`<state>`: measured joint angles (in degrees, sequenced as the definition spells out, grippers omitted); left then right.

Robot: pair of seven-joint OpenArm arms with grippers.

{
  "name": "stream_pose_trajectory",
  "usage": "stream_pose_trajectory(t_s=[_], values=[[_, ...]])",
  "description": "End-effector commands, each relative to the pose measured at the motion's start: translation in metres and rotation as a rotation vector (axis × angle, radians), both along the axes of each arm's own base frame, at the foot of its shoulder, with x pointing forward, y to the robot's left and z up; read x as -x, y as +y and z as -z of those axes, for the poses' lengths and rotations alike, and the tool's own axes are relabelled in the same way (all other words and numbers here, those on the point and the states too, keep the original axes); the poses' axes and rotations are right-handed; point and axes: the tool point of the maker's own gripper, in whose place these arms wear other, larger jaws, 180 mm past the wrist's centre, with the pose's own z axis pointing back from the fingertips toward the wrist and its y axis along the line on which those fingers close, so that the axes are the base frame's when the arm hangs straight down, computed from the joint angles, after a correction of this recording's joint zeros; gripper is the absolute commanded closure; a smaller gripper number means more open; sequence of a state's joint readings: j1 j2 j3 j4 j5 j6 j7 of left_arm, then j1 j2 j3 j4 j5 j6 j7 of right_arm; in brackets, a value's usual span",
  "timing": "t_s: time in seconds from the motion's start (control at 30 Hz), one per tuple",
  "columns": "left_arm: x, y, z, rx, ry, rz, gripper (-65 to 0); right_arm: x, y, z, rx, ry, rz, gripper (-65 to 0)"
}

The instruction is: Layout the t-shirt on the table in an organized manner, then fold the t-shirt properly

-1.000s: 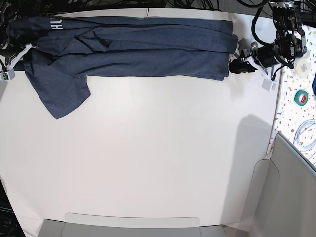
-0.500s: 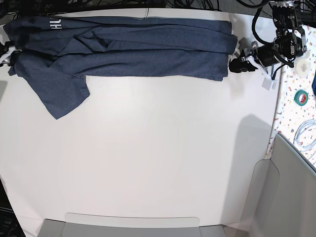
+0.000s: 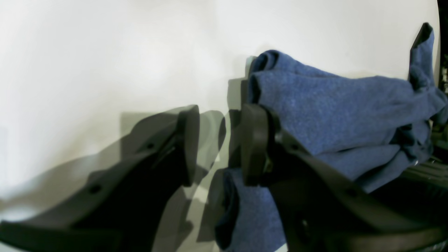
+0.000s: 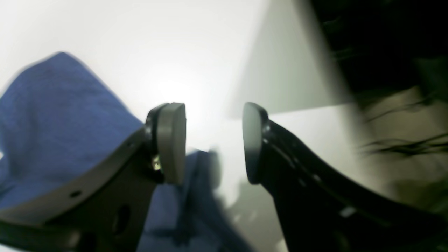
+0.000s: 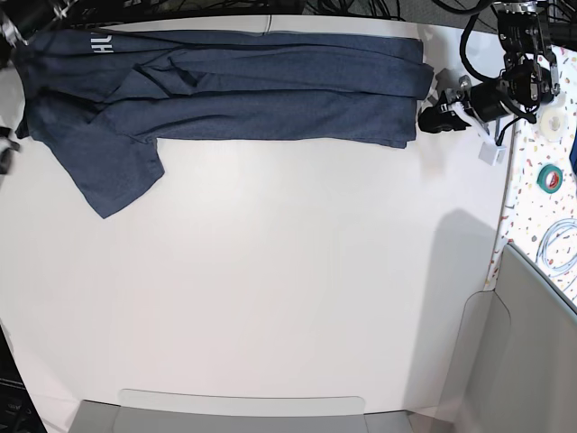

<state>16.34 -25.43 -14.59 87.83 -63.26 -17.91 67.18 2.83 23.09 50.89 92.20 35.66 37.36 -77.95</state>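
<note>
T-shirt (image 5: 225, 86) bunched in long band along table (image 5: 270, 289) edge at 12 o'clock, sleeve drooping toward 10. Wide bare tabletop from centre to 6. Left gripper (image 3: 218, 143) jaws parted, empty, beside hem. Right gripper (image 4: 213, 140) released, cloth beside it.

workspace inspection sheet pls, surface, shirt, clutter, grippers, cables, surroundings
Surface: white table, mostly bare, shirt along its far edge.
Job's things: t-shirt bunched in a long band, one sleeve hanging toward the near side, white lettering at the far corner; not laid flat, not folded.
Clutter: green tape roll and coiled wire on the speckled side surface.
Grippers: left gripper open, one finger against the shirt's end, nothing between the jaws; right gripper open, cloth beside it, nothing held.
Cables: black cables beyond the far edge.
Surroundings: grey panel at the near corner.
</note>
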Motion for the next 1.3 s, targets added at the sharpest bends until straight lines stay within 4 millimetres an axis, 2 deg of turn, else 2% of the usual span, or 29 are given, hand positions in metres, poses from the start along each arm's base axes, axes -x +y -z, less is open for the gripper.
stream_pose_trajectory(t_s=[0.0,0.07,0.13,0.2,0.27,0.4,0.5,0.63,0.8,0.87,0.9,1.0,1.13,1.27], values=[[0.003,0.006,0.001,-0.034,0.018,0.011,-19.8,-0.026,0.005,-0.016,0.0,-0.065,-0.052,-26.6],[0.003,0.006,0.001,-0.034,0.018,0.011,-19.8,-0.051,0.025,0.0,-0.058,-0.038,-0.129,-28.9],[0.003,0.006,0.001,-0.034,0.018,0.011,-19.8,-0.068,0.039,0.011,-0.112,-0.021,-0.174,-34.3],[0.003,0.006,0.001,-0.034,0.016,0.01,-19.8,-0.08,0.047,0.02,-0.163,-0.003,-0.19,-38.6],[0.003,0.006,0.001,-0.034,0.016,0.01,-19.8,-0.087,0.05,0.028,-0.205,0.013,-0.192,-39.3],[0.002,0.006,0.001,-0.035,0.014,0.009,-19.8,-0.082,0.049,0.044,-0.244,0.062,-0.182,-39.3],[0.002,0.007,0.001,-0.035,0.014,0.008,-19.8,-0.081,0.056,0.061,-0.268,0.099,-0.197,-39.3],[0.001,0.006,0.0,-0.035,0.013,0.009,-19.8,-0.079,0.075,0.083,-0.287,0.136,-0.238,-39.3],[0.002,0.006,0.001,-0.034,0.013,0.01,-19.8,-0.08,0.101,0.094,-0.311,0.154,-0.285,-39.0],[0.002,0.006,0.001,-0.034,0.013,0.01,-19.8,-0.08,0.104,0.096,-0.308,0.162,-0.297,-33.1],[0.002,0.006,0.001,-0.034,0.013,0.01,-19.8,-0.081,0.105,0.096,-0.306,0.162,-0.3,-26.3],[0.001,0.006,0.0,-0.035,0.013,0.009,-19.8,-0.081,0.105,0.096,-0.306,0.162,-0.3,-0.1],[0.001,0.006,0.0,-0.035,0.013,0.009,-19.8,-0.081,0.101,0.081,-0.244,0.128,-0.322,0.0],[0.002,0.006,0.001,-0.034,0.013,0.01,-19.8,-0.073,0.104,0.049,-0.103,0.094,-0.386,0.0]])
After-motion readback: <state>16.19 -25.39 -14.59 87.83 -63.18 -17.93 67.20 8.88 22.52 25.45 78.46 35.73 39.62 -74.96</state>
